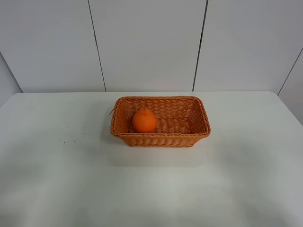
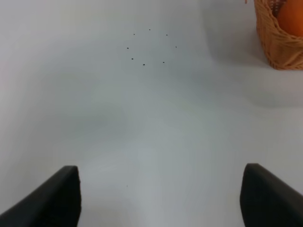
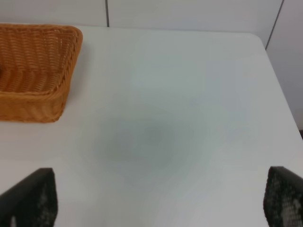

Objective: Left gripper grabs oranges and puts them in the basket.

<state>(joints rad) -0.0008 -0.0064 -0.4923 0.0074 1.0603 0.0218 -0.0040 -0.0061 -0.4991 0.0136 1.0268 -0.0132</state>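
Note:
The orange lies inside the wicker basket, in its left part, in the exterior high view. No arm shows in that view. In the left wrist view my left gripper is open and empty over bare table, its two black fingertips far apart; a corner of the basket with a bit of the orange shows well away from it. In the right wrist view my right gripper is open and empty, with the basket's end some way off.
The white table runs to a pale panelled wall at the back. A ring of small dark specks marks the table left of the basket. The table's far edge and right corner show in the right wrist view.

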